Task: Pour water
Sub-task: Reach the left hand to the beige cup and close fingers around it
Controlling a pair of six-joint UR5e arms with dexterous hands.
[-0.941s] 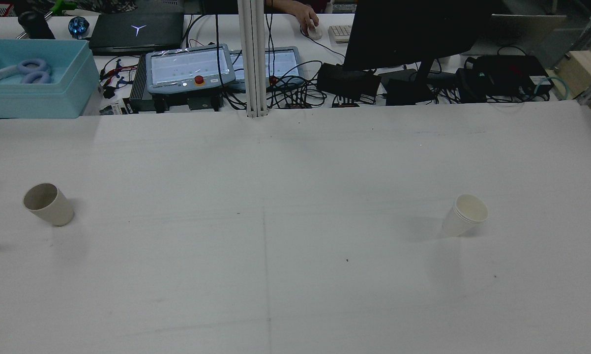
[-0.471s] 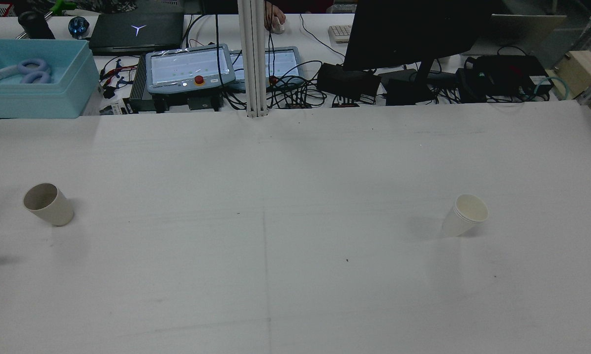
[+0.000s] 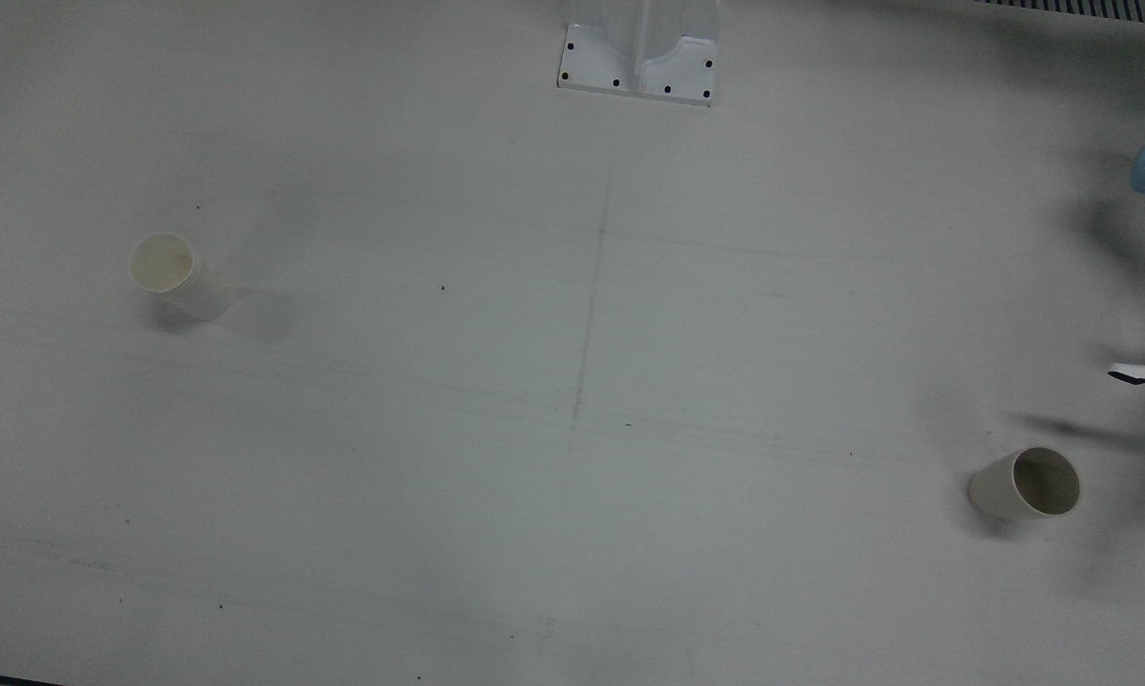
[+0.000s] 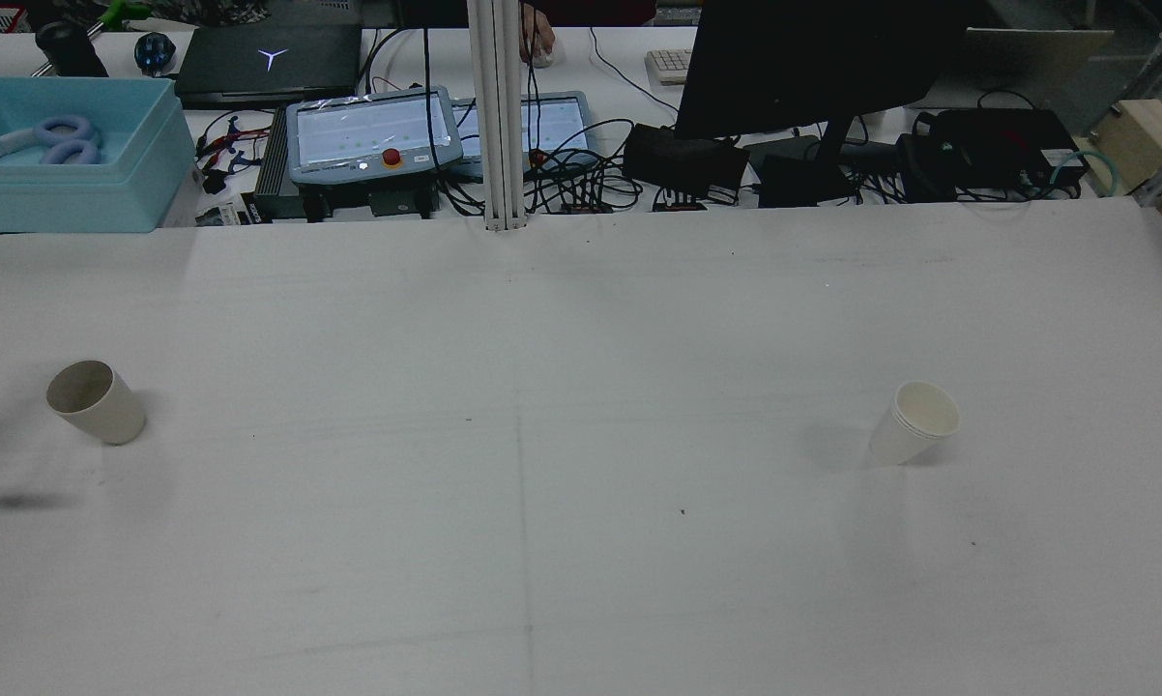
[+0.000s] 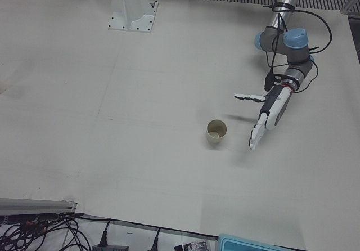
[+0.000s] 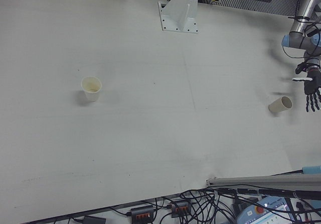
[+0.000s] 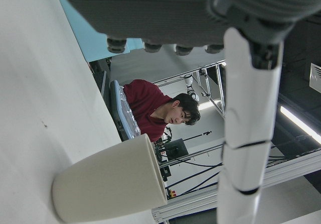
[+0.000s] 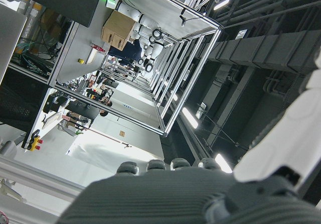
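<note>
Left hand [image 5: 269, 116] now peeks in at left edge of rear view; before, only its shadow. Fingers spread, holds nothing. Tan cup [image 5: 217, 131] just beside it, white cup [image 4: 915, 422] far right. Right hand: cannot tell. Nothing grabbed, no pouring yet.

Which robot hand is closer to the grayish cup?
Left. The left robot hand hovers open right beside the grayish cup, not touching. The right robot hand shows only in its own camera, facing away from the table.
</note>
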